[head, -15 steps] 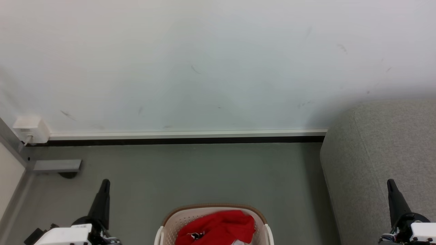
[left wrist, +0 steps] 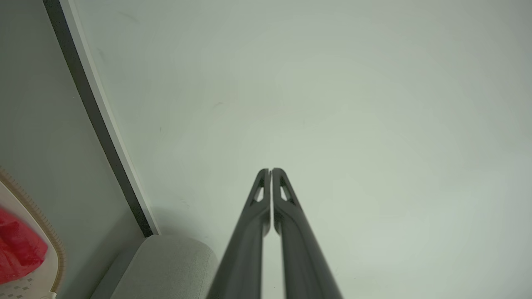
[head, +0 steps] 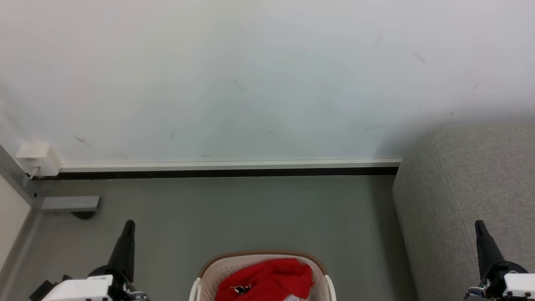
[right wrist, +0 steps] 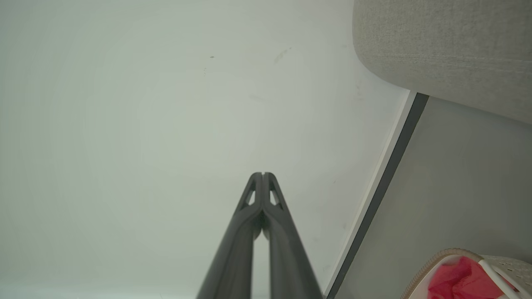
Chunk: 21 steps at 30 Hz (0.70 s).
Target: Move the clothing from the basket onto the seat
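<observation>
My left tool (head: 130, 225) is clenched on nothing, its two dark fingers (left wrist: 249, 241) pressed together tip to tip. It points up at the lower left of the head view, above the grey floor (head: 250, 209). My right tool (head: 479, 225), the second of the two, is clenched and empty as well. Its pair of fingers is closed along the tips, and it stands at the lower right in front of the sofa (head: 472, 179). Between the two tools, well apart from both, one basket (head: 259, 253) sits on the floor at the bottom middle of the head view. It is cream, with a brown rim. The clothing (head: 271, 278) lies inside it as one bright red heap bearing one small black-and-white mark (head: 241, 288). I cannot tell how many garments make up the heap. The one grey sofa stands to the right of the basket, near it but not touching. Behind everything is one pale wall (head: 250, 83) with one white baseboard (head: 230, 164). At the far left, one small white box (head: 35, 158) sits on the wall.
</observation>
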{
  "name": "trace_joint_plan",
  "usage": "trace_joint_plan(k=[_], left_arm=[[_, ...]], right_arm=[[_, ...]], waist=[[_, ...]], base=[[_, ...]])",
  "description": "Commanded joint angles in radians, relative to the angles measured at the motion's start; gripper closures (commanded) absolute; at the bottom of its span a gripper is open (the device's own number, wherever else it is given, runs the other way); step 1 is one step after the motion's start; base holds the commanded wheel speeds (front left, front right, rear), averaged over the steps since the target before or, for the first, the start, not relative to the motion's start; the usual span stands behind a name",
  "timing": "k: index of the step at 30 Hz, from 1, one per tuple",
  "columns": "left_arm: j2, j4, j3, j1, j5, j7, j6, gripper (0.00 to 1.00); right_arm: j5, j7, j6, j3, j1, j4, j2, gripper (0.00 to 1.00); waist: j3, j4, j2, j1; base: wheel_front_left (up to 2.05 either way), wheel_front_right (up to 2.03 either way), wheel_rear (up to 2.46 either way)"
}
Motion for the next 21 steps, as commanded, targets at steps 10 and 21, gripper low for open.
trace_joint_plan(k=[10,21], left_arm=[[0.002,-0.002,0.001,-0.005,-0.013,0.004,-0.006,1.00],[0.002,-0.002,0.001,-0.005,-0.013,0.004,-0.006,1.00]], right_arm=[[0.002,0.004,0.001,-0.003,-0.007,-0.005,-0.001,1.00],[0.002,0.004,0.001,-0.003,-0.007,-0.005,-0.001,1.00]], waist=[[0.000,0.000,0.0000,0.0000],[0.000,0.000,0.0000,0.0000]], base=[[0.00,0.00,0.00],[0.00,0.00,0.00]])
